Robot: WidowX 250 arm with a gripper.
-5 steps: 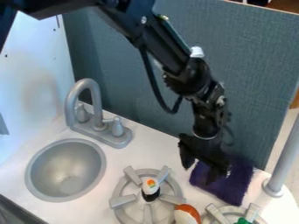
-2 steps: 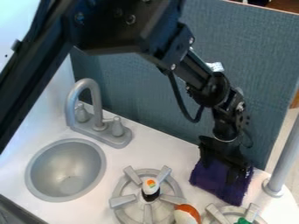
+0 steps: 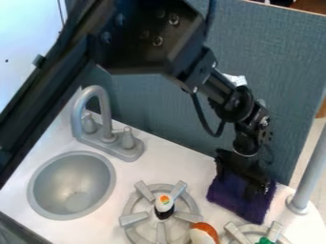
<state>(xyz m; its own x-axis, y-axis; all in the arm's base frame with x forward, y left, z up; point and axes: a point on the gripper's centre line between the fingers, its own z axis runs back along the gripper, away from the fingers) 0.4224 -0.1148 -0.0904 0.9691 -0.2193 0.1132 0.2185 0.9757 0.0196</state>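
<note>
your black claw (image 3: 237, 187), jaws apart, over one purple cloth (image 3: 243, 208), which lies before you on the white counter (image 3: 175, 167) between a grey post (image 3: 307, 174) and a grey burner (image 3: 132, 218) bearing a toy sushi roll (image 3: 164, 203), near the blue-grey panel (image 3: 164, 121).

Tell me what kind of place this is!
It looks like a toy kitchen, most likely. There's a round gray sink, a curved tap beside it, and a stove burner with little arms around its ring.
</note>
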